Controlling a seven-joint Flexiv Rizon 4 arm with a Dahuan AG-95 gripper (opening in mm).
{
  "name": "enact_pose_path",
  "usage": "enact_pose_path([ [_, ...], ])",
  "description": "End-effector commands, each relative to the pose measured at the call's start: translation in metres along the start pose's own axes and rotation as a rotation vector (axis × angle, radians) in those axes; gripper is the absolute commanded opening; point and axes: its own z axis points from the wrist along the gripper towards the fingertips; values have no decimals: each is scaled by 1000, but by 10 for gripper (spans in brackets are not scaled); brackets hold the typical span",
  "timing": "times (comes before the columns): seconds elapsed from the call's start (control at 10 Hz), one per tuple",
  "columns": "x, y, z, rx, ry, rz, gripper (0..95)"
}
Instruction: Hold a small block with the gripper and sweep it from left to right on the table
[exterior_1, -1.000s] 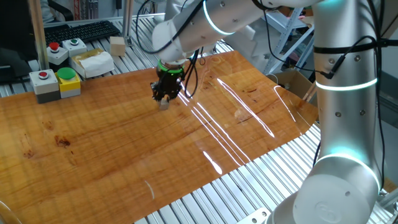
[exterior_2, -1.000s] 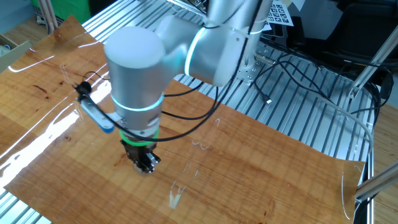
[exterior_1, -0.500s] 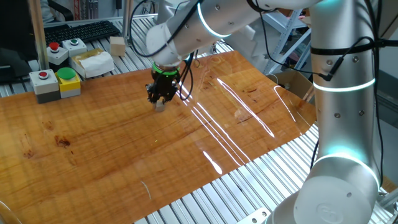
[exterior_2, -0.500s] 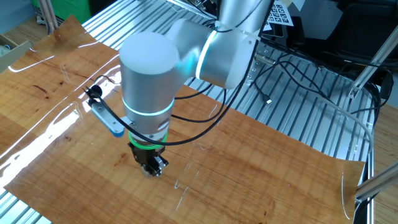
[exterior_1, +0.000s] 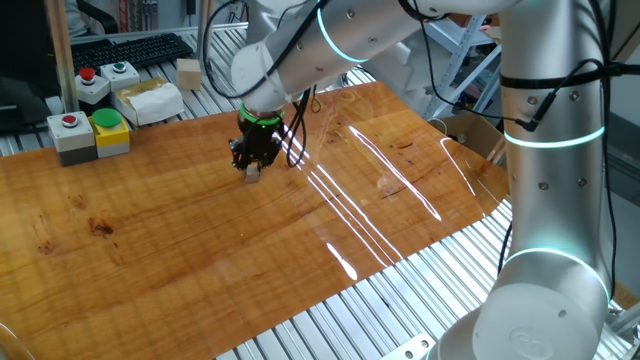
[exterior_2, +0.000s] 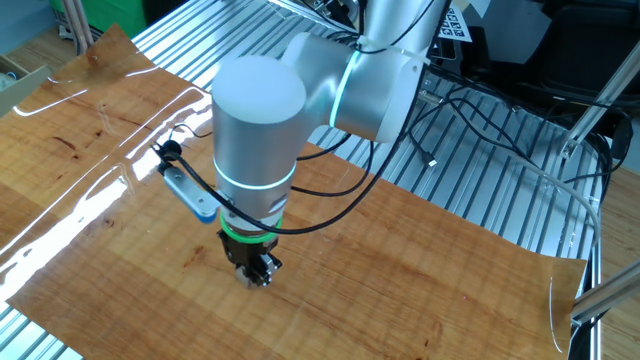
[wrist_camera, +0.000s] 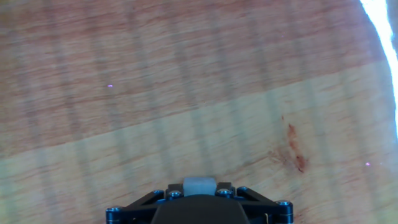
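End effector (exterior_1: 253, 170) points straight down at the table (exterior_1: 200, 250), fingers clamped on the small block (exterior_1: 254, 174), a tiny pale cube pinched at the fingertips. Block sits at table level; can't tell if it actually touches the wood. In the other fixed view the end effector (exterior_2: 254, 279) hangs under the big silver wrist, block (exterior_2: 250, 282) barely visible at its tip, green ring just above. Hand view: block (wrist_camera: 199, 185) shows as a pale square between the black finger mounts at the bottom edge, wood grain of the table (wrist_camera: 186, 93) blurred above it, reddish mark in the wood to the right.

Black cables loop from the wrist. Arm (exterior_1: 550, 150) rises from the right side, glowing rings on its joints. Behind the table's far left edge: button boxes (exterior_1: 88, 130), a larger wooden block (exterior_1: 188, 72), a keyboard (exterior_1: 135, 48). Glare streaks cross the table right of the end effector.
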Motion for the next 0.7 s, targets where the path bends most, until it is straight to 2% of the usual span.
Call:
enact_pose_path([
  [0.1, -1, -1, -1, 1, 3, 7, 950],
  [0.4, 0, -1, -8, 0, 21, -7, 950],
  [0.6, 3, -1, -19, -2, 40, -14, 950],
  [0.7, 7, -3, -31, -2, 48, -21, 950],
])
